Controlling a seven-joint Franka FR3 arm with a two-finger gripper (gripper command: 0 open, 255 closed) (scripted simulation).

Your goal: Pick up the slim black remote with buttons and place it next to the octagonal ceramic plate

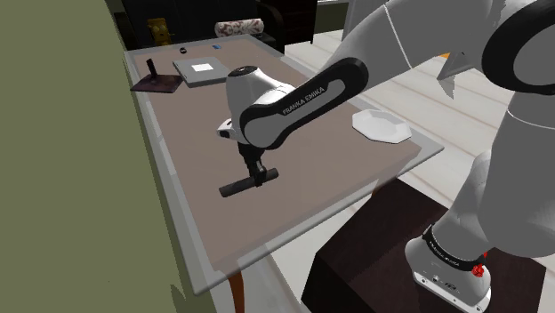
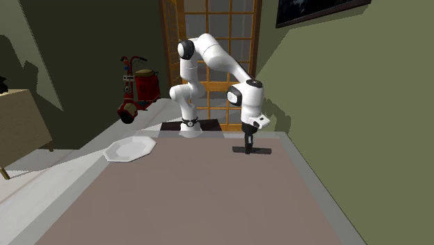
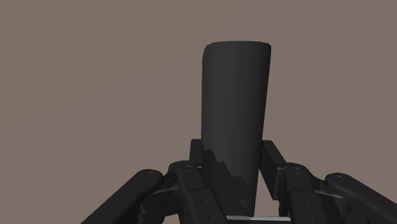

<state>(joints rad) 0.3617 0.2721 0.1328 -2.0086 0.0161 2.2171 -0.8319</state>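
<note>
Table (image 1: 178,169) – we list one long brown top that carries everything below.
Arm (image 1: 302,98) – white, and it reaches out over the robot's end of the table, toward the green wall.
Plate (image 1: 381,125) – white and eight-sided. It lies flat near the table edge on the shoulder view's right, well apart from the remote.
Remote (image 1: 236,188) – a slim black bar low over the table; we cannot tell whether it is clear of the top. Its long axis runs roughly toward the plate.
Gripper (image 1: 259,176) – its fingers (image 3: 272,159) are closed on the remote across its width, off-centre. We judge the coming carry runs along the bar's length, toward the shoulder view's right
</note>
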